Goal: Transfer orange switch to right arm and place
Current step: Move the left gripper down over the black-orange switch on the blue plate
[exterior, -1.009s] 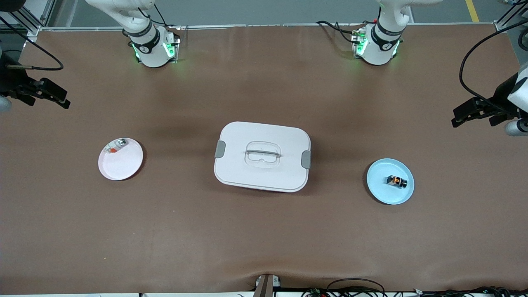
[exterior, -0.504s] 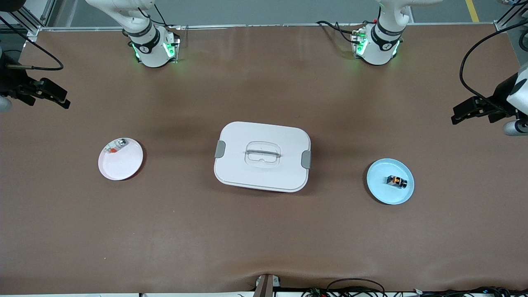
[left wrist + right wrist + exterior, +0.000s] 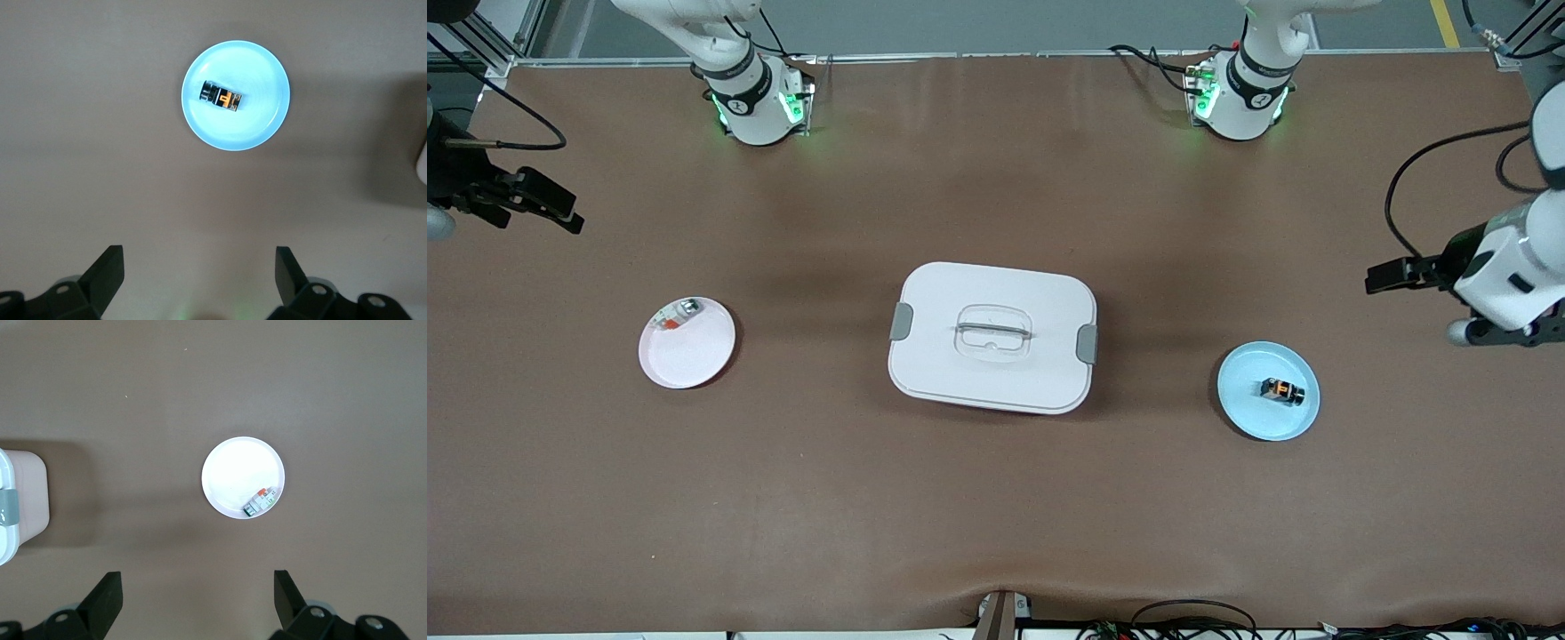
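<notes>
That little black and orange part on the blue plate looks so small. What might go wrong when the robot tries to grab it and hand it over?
1. The orange switch is tiny and lies loose on the blue plate; the open left claw may pinch badly or push it aside.
2. The light plate may slide if nudged.
3. Passing so small a part to the right claw, waiting open at the table's right-arm end, leaves little to grip; it may drop near the white lidded box.

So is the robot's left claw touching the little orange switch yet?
Apart. In the left wrist view the open left gripper hangs over bare table, with brown table showing between its fingers and the blue plate where the orange switch lies.
</notes>
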